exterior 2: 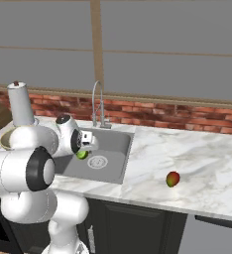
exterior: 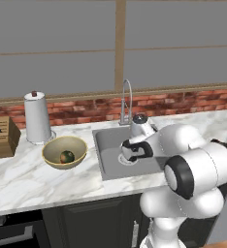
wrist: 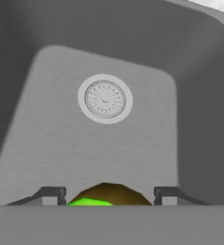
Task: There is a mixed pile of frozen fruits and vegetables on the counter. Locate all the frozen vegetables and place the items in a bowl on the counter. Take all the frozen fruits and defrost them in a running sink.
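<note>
- The small bright lime-green ball (exterior 2: 82,155), one of the frozen fruits, sits clamped between the tips of the white arm's two-finger gripper (wrist: 103,195), held above the floor of the rectangular grey steel sink (exterior 2: 114,163), near the basin's middle.
- The round drain (wrist: 105,99) lies straight ahead of the fingers, apart from the fruit.
- Step in hand, as I judge it: delivering this fruit into the sink for defrosting.
- Next move calls for parting the jaws over the basin floor, then lifting clear past the thin arched steel faucet (exterior: 126,99).
- No running water can be made out at the faucet.
- The oval red-yellow-green fruit (exterior 2: 172,178) waits on the white marble counter (exterior 2: 197,163), right of the sink toward the front edge.
- The wide tan-yellow bowl (exterior: 64,151), left of the sink, holds a dark green roundish lump (exterior: 67,156).
</note>
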